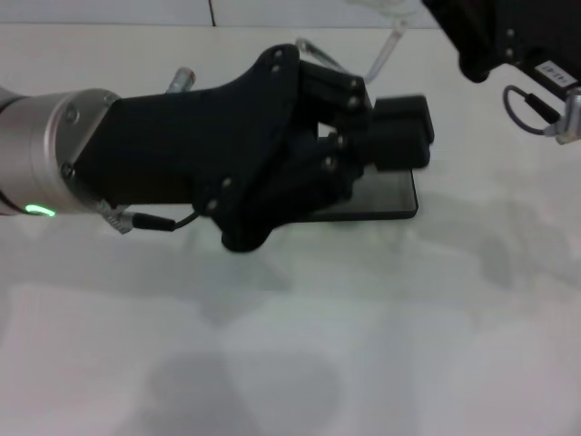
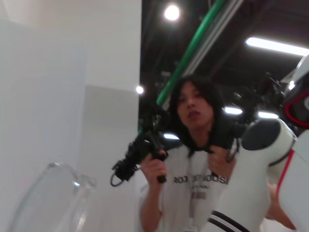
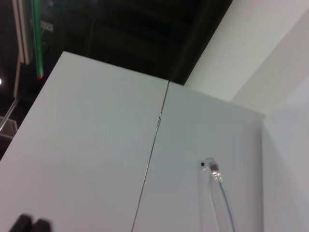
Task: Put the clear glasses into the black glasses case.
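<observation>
While the left end effector [image 1: 399, 136] reaches level over the black glasses case [image 1: 386, 202], its grip is nearly shut.

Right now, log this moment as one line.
left gripper: over black case, fingers shut | right gripper: upper right, barely seen | clear glasses: behind case, not inside | table
</observation>
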Available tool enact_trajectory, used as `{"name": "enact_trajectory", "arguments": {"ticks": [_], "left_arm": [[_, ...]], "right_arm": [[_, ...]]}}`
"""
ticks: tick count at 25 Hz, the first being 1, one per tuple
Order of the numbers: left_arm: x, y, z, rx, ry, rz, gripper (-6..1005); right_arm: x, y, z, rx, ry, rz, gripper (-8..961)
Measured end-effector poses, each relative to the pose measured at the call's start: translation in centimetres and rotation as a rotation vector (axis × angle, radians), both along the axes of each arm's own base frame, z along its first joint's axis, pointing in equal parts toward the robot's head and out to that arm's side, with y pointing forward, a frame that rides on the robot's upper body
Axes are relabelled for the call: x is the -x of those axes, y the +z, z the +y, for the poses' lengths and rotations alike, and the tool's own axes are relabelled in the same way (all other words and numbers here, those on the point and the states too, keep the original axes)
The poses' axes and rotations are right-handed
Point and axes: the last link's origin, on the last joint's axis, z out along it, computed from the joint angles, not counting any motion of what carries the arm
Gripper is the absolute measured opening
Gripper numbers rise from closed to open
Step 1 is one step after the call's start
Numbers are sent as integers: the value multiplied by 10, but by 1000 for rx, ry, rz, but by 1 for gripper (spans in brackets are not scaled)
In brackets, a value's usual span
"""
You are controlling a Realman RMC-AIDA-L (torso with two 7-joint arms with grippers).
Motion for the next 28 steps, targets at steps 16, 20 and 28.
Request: {"name": "enact_trajectory", "arguments": {"ticks": [16,20,28], "left_arm": [[13,-3,25,-102,219,-37,67],[15,-1,27,-108,232,-45,67],[18,2,28,-121,247,-54,67]], "right_arm": [[9,-21,2,5,13,-94,119],[9,-22,3,-1,3,-104,119],[7,-26,4,0,-13,-123,119]]}}
